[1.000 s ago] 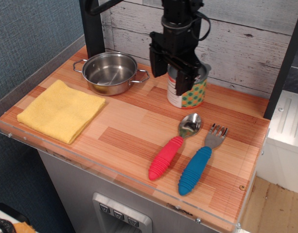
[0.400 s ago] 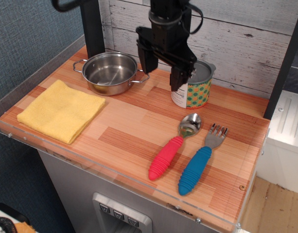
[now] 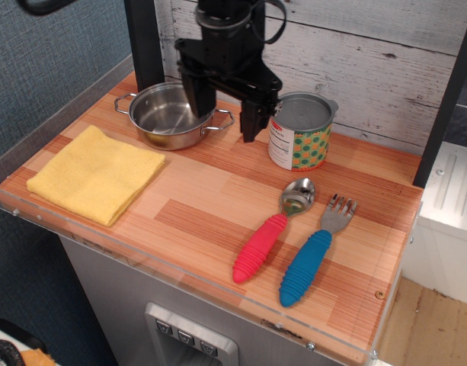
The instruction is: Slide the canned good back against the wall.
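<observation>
Can [image 3: 300, 131] near wall [image 3: 385, 53], right of pot [image 3: 171, 114]; spoon [image 3: 273, 229], fork [image 3: 315, 255] in front.

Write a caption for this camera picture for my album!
Open robot hand hovers between steel pot and dotted tin can by the plank wall.

It looked like a toy kitchen set built for robot tests: a wooden counter [image 3: 210, 206] edged with clear plastic, a whitewashed plank wall [image 3: 385, 46] behind, and a steel pot [image 3: 172, 114] at the far left.
</observation>
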Robot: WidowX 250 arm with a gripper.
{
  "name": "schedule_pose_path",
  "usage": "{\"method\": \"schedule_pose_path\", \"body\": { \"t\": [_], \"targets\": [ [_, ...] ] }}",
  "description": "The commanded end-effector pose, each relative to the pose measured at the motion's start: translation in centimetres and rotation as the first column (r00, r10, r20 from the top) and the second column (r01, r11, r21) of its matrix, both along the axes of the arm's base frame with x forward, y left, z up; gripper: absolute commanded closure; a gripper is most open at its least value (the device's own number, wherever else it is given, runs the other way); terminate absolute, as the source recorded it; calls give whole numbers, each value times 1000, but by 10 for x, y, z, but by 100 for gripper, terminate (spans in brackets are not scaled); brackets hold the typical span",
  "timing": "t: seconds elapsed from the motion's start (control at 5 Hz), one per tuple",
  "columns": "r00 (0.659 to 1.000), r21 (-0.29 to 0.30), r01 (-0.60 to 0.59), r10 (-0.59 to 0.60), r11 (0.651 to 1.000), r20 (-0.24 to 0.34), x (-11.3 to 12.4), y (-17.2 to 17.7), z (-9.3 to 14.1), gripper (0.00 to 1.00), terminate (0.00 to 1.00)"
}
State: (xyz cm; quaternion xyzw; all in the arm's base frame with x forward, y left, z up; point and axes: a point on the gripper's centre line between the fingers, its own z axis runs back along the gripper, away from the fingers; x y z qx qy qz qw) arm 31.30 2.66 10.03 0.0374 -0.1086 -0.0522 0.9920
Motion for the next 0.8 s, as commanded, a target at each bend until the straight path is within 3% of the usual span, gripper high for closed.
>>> {"method": "schedule_pose_path", "body": {
  "t": [0.0, 0.4, 0.6],
  "targets": [
    [979, -16, -202, 203, 979, 17, -14, 42, 24, 0, 0],
    [937, 24, -348, 347, 937, 48, -21, 100, 32, 0, 0],
    [878, 50, -472, 465, 880, 116, -29, 129, 34, 0, 0]
  ]
}}
